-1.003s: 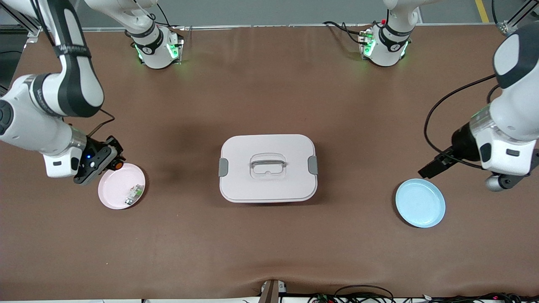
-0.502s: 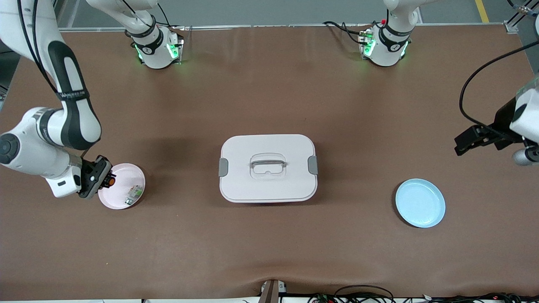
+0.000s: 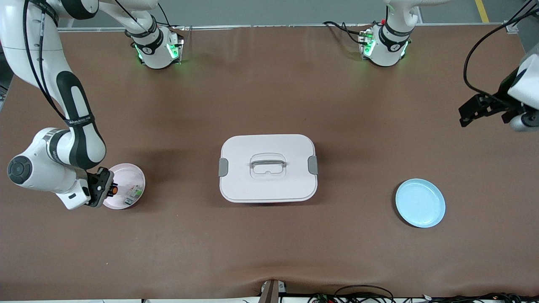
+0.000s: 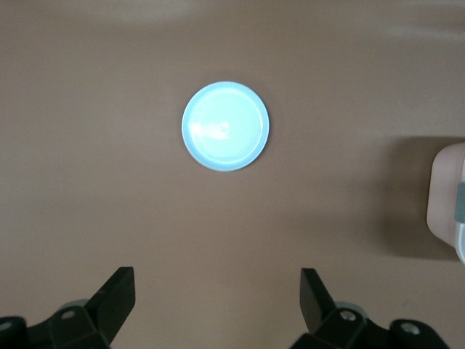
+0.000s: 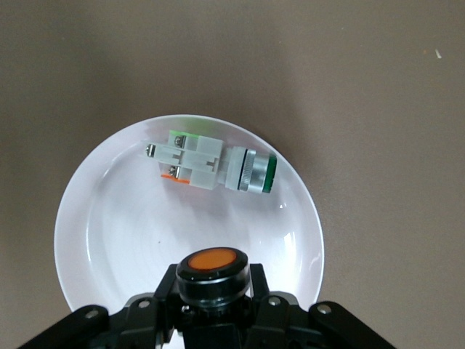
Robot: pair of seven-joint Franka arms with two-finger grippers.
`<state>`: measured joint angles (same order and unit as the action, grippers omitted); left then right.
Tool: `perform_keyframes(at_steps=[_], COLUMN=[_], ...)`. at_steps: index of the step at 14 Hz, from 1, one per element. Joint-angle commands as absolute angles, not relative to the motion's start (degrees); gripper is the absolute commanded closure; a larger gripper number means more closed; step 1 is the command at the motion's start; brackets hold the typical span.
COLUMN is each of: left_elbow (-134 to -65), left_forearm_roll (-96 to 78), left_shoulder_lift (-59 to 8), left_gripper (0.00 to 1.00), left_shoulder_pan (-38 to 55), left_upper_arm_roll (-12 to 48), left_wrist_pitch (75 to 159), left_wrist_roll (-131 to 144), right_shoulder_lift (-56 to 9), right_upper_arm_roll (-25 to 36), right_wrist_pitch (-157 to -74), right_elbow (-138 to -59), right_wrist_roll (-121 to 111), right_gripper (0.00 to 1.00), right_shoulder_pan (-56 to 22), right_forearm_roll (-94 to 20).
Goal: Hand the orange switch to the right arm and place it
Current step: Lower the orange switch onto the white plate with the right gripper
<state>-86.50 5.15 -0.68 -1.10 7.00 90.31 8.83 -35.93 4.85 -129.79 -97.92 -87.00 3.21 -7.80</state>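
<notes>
The orange switch (image 5: 213,263), a black cylinder with an orange cap, sits between the fingers of my right gripper (image 5: 213,289), which is shut on it. In the front view the right gripper (image 3: 106,190) holds the switch (image 3: 114,190) low over the edge of the pink plate (image 3: 128,174) at the right arm's end of the table. My left gripper (image 3: 471,111) hangs open with nothing in it over bare table at the left arm's end. In the left wrist view its fingers (image 4: 116,297) stand wide apart around the gripper's middle (image 4: 216,299).
A white-and-green part (image 5: 212,166) lies in the pink plate (image 5: 94,240). A white lidded box (image 3: 268,167) with grey clasps stands mid-table. A light blue plate (image 3: 420,203) lies bare toward the left arm's end and shows in the left wrist view as the blue plate (image 4: 225,126).
The right gripper has come down with the switch along the pink plate's edge. The left arm has drawn back from the blue plate toward its base side.
</notes>
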Motion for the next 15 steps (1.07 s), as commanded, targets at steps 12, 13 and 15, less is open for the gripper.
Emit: perform_keyframes(at_steps=[12, 13, 15], left_elbow=[-90.35, -90.35, -90.35], left_forearm_roll=[3.96, 3.96, 3.96], left_shoulder_lift=[5.01, 5.01, 5.01], left_gripper=[0.0, 0.0, 0.0], left_shoulder_pan=[-2.37, -2.2, -2.11], left_upper_arm_roll=[6.85, 7.12, 7.21], left_wrist_pitch=[88.86, 88.86, 88.86], left_wrist_roll=[7.65, 7.73, 7.65], right_shoulder_lift=[-35.25, -35.24, -35.16], right_upper_arm_roll=[3.87, 3.95, 3.96], right_wrist_pitch=[-136.67, -136.67, -137.11], right_elbow=[-106.26, -106.26, -106.17], right_wrist_roll=[-86.92, -86.92, -86.92], right_gripper=[0.96, 0.92, 0.75], right_shoulder_pan=[1.93, 1.93, 2.02], right_forearm_roll=[-7.73, -7.65, -7.73])
